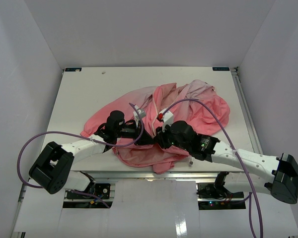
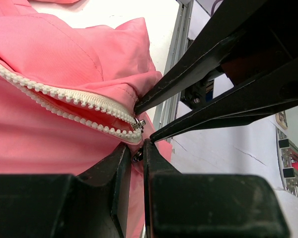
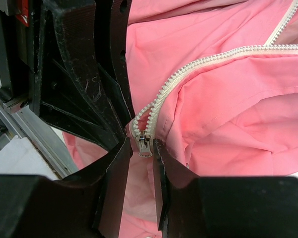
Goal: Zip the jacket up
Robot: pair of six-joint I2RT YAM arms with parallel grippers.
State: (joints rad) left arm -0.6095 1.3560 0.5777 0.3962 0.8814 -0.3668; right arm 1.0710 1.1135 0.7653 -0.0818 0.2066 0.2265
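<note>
Jacket [image 1: 188, 114] lies crumpled mid-table [image 1: 89, 94], bulk toward the right edge, lower folds reaching the near edge. Zipper teeth [image 3: 198, 62] are parted almost to the bottom. Zipper slider [image 3: 145, 145] sits at the very foot of the teeth. Left pincer [image 2: 137, 156] is nearly closed, pinching the pink hem just below the slider. Right pincer [image 3: 141, 148] is narrowly apart, one fingertip on each side of the slider; no firm grip visible.

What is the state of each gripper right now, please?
Left gripper: closed on the jacket hem.
Right gripper: jaws flank the zipper slider; grip cannot be told.
</note>
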